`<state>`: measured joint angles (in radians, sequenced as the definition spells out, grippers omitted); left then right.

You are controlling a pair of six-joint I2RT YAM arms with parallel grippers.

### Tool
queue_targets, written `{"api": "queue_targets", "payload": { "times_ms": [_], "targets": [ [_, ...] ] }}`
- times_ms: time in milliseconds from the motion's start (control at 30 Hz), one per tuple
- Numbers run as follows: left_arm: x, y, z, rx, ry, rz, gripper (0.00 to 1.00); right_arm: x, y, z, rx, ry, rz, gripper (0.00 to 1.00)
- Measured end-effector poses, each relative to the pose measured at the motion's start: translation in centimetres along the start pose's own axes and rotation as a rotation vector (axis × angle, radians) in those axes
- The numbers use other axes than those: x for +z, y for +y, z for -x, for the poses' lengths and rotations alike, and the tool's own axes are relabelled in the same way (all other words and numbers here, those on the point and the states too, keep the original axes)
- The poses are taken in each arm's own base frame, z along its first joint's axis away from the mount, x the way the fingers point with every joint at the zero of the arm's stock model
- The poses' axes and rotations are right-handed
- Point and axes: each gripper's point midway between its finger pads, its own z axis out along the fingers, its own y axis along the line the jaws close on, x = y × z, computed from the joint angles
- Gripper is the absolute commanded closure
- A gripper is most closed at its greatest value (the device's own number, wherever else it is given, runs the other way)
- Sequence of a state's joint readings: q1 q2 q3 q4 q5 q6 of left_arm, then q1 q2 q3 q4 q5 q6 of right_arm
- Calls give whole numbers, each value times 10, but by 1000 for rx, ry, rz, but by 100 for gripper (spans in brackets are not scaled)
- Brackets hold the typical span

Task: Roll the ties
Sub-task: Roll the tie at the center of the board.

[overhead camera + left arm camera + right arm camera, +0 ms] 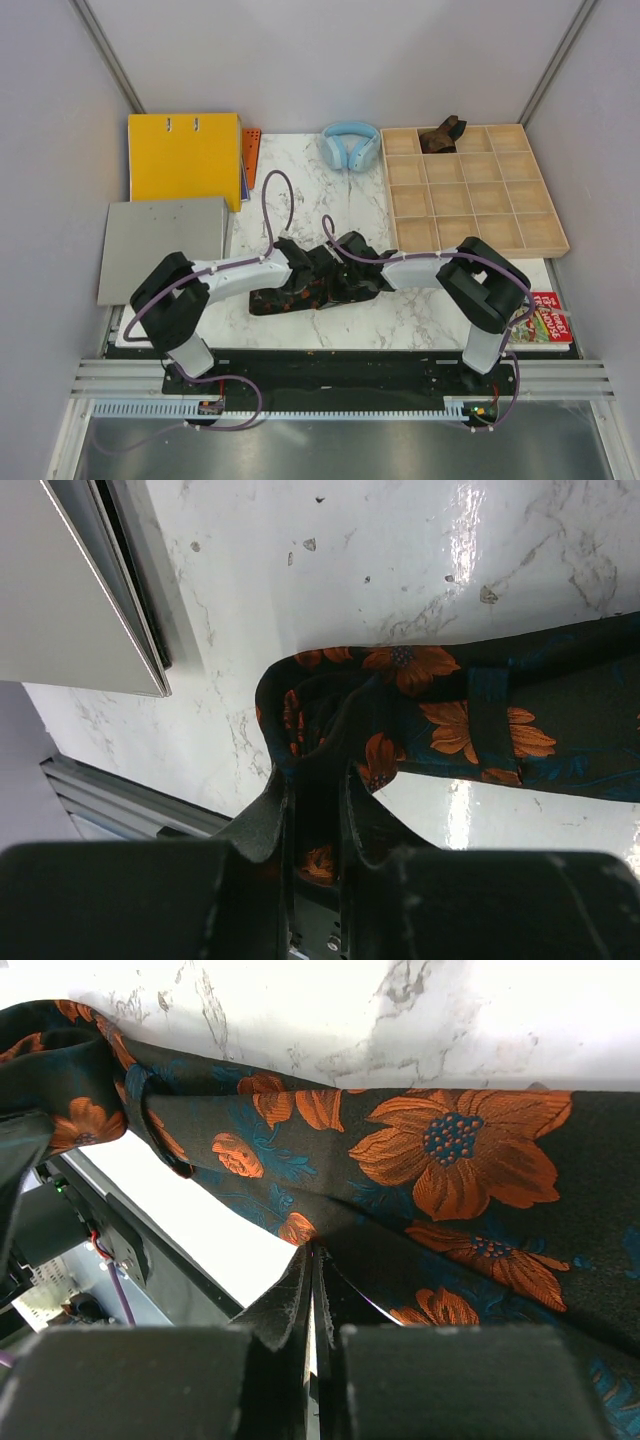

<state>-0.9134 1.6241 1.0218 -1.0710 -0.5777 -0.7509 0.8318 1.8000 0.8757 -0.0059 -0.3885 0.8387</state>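
Note:
A black tie with orange flowers lies on the marble board between the two arms. In the left wrist view its end is folded over, and my left gripper is shut on that fold, with cloth showing between the fingers. My right gripper is shut with its tips pinching the near edge of the same tie. In the top view the left gripper and the right gripper nearly touch over the tie. A dark brown tie roll sits in a back compartment of the wooden tray.
Light-blue headphones lie at the back of the board. A yellow binder and a grey flat box are on the left. A red book lies at the right front. The grey box's corner is near the left gripper.

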Motion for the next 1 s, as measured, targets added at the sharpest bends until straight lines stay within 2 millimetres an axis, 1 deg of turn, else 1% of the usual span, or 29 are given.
{"api": "queue_targets", "payload": {
  "times_ms": [67,167,200,267,367,433,467,567,667,733,767,1000],
  "targets": [
    [1,-2,-1,23,1,27,98,0,0,0,1,0,2,95],
    [0,-8,0,52,6,51,90,-1,-1,2,3,-3,4,95],
    [0,-11,0,61,7,56,83,-1,-2,3,4,-5,4,95],
    [0,-17,1,73,11,62,78,-1,-3,4,8,-7,6,95],
    [1,-26,2,88,26,74,78,-2,-4,5,12,-8,11,95],
    [2,-30,2,98,40,83,73,-3,-6,6,18,-6,15,95],
    [3,-31,2,100,44,84,69,-4,-6,6,20,-7,16,95],
    [3,-36,3,95,54,76,64,-6,-9,8,26,-15,13,95],
    [3,-40,2,90,63,63,52,-8,-11,8,29,-17,11,95],
    [2,-43,2,86,68,52,49,-8,-11,9,30,-18,11,95],
    [2,-44,2,83,72,44,45,-8,-11,9,30,-18,11,95],
    [-1,-53,2,63,77,-5,26,-10,-13,10,25,-23,4,95]
  ]
}}
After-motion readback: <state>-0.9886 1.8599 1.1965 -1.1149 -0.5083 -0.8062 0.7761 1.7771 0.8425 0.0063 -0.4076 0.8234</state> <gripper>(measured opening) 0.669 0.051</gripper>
